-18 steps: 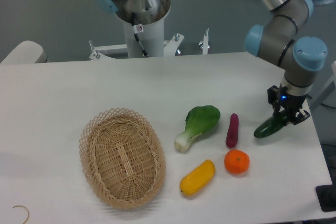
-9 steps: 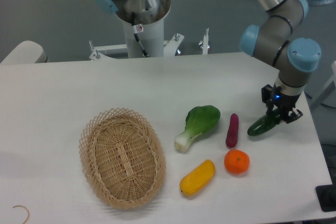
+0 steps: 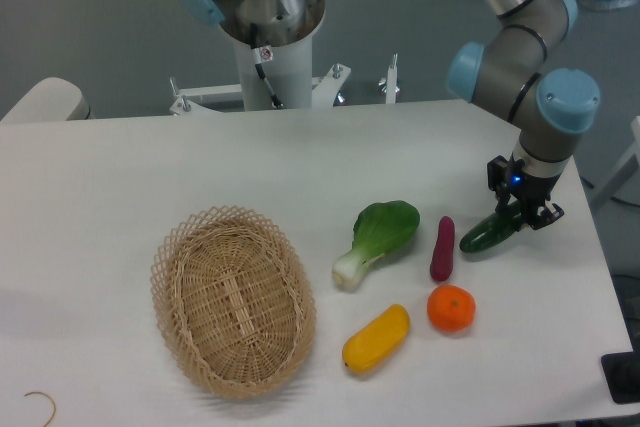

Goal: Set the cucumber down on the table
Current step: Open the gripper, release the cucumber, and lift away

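White and wide, the table (image 3: 150,177) filled most of the view, with a gray wall behind it. One robot arm (image 3: 520,42) reached down at the right side. Its gripper (image 3: 518,215) was closed on the cucumber (image 3: 487,233), pinching it near its upper right end. The cucumber was near the right edge of the table, just right of the purple piece. It was hard to tell if it touched the table or hung a little above it. The cucumber lay on a slant. Its long side ran from the lower left up to the upper right, and the free end pointed down and left, toward the purple piece.

One cucumber showed. One bok choy (image 3: 376,241) lay near the middle, its white stem pointing down and left. One purple vegetable (image 3: 442,248) lay beside it, almost straight up and down in the picture. One orange (image 3: 451,308) sat just below the purple one. One yellow vegetable (image 3: 377,337) lay left of the orange, on a slant.

One woven basket (image 3: 233,300) sat on the left part of the table. Nothing was in it. One thin hook (image 3: 42,405) lay at the bottom left corner.
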`<action>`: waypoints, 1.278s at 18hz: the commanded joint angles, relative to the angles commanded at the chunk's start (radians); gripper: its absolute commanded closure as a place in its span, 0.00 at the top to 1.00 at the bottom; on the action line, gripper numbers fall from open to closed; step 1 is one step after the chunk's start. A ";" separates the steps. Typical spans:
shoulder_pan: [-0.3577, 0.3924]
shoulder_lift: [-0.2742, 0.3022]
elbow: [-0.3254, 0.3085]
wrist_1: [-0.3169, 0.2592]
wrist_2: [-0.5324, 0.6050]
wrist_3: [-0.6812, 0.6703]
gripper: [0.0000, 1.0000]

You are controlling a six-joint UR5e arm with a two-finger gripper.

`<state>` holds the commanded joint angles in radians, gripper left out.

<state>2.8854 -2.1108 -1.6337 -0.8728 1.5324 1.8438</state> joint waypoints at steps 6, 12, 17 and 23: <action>-0.003 0.009 0.024 0.023 0.002 -0.031 1.00; -0.060 0.060 0.150 -0.008 0.014 -0.066 1.00; -0.110 0.123 0.253 -0.133 0.015 -0.110 1.00; -0.095 0.127 0.419 -0.333 0.011 -0.095 1.00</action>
<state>2.7903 -1.9834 -1.2151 -1.2056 1.5432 1.7487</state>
